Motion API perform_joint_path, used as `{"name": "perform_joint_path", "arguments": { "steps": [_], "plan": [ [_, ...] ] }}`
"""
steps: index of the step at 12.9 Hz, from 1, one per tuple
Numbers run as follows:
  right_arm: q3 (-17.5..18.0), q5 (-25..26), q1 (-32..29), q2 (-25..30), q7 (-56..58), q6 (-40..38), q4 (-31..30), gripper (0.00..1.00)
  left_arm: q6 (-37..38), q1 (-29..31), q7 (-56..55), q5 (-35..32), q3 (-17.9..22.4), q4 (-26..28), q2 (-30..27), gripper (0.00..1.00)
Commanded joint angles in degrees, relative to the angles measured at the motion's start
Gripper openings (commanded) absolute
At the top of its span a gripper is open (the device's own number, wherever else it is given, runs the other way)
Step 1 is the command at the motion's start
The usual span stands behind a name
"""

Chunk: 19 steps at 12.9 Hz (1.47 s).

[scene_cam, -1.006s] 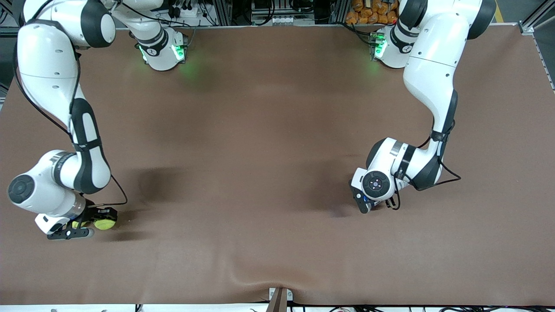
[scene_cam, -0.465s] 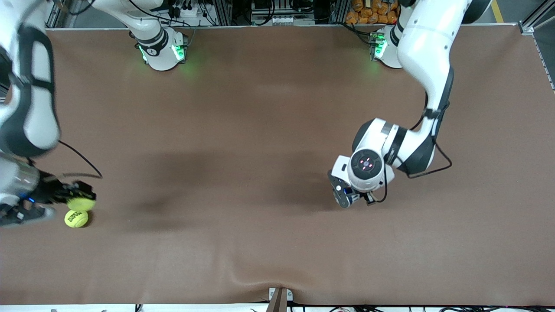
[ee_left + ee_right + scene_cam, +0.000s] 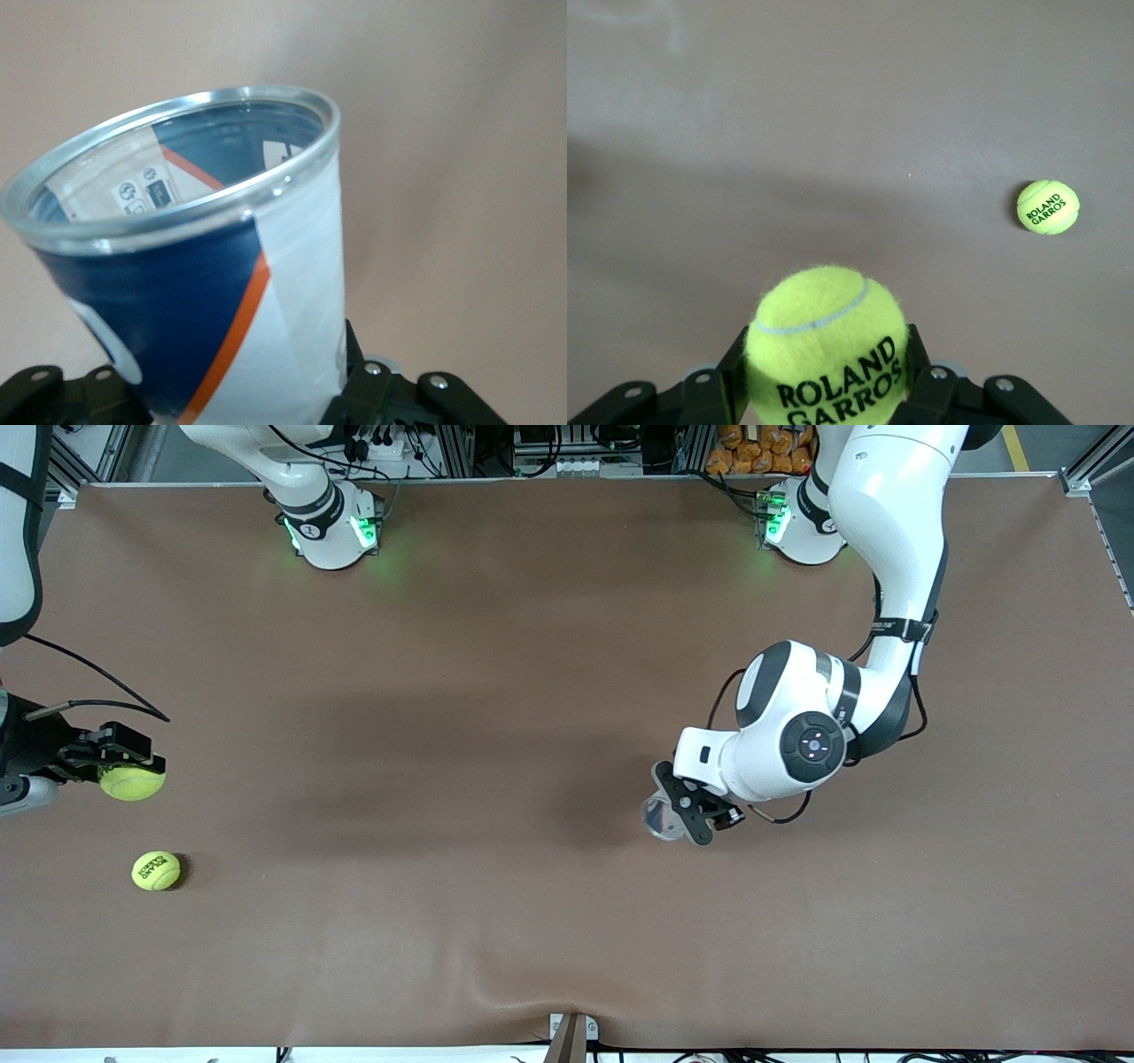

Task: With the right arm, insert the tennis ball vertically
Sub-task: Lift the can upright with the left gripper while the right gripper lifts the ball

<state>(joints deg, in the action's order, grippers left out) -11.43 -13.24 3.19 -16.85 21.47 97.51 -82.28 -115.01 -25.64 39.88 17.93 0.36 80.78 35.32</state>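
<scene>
My right gripper (image 3: 124,778) is shut on a yellow-green tennis ball (image 3: 133,783) and holds it in the air over the right arm's end of the table. In the right wrist view the ball (image 3: 826,341), printed ROLAND GARROS, sits between the black fingers (image 3: 921,354). My left gripper (image 3: 689,812) is shut on a clear can (image 3: 661,818) over the table's middle part. In the left wrist view the can (image 3: 204,292) has a blue, white and orange label and an open metal-rimmed mouth (image 3: 292,173), and it is empty.
A second tennis ball (image 3: 156,871) lies on the brown table cloth (image 3: 461,691), nearer the front camera than the held ball; it also shows in the right wrist view (image 3: 1047,206). A cloth fold and a bracket (image 3: 571,1032) sit at the table's near edge.
My right gripper has risen with one ball toward the arm bases, leaving the second ball on the cloth. My left arm has lifted and turned, carrying the can toward the right arm's end.
</scene>
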Motion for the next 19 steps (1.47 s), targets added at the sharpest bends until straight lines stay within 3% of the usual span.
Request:
{"name": "perform_joint_path", "arguments": {
  "steps": [1,5,9,12,16,19],
  "plan": [
    [0.2,-0.6,-0.1,0.3,1.1,0.5,-0.9,0.03,-5.1,-0.7,-2.6,3.3,-1.1,-0.9,-1.0,0.66],
    [0.1,-0.4,0.2,0.3,0.9,0.7,-0.9,0.03,-21.5,-2.3,-5.8,10.8,-6.2,-0.8,-0.5,0.66],
    [0.2,0.8,0.4,0.3,0.9,2.3,-0.9,0.03,-36.6,-6.8,-8.1,14.4,-6.5,-0.5,1.4,0.67],
    [0.1,0.9,0.5,0.2,0.9,2.7,-0.9,0.03,-50.2,-11.7,-9.5,14.8,-6.6,-0.5,5.8,0.65],
    [0.2,1.2,2.3,-0.9,0.7,9.3,-1.4,0.03,-64.4,-18.0,-9.7,15.6,-6.4,-0.5,12.9,0.64],
    [0.3,0.4,5.5,-1.8,-6.8,11.3,-1.3,0.02,-73.6,-21.6,-9.5,15.3,-6.1,-0.6,17.4,0.60]
  ]
}}
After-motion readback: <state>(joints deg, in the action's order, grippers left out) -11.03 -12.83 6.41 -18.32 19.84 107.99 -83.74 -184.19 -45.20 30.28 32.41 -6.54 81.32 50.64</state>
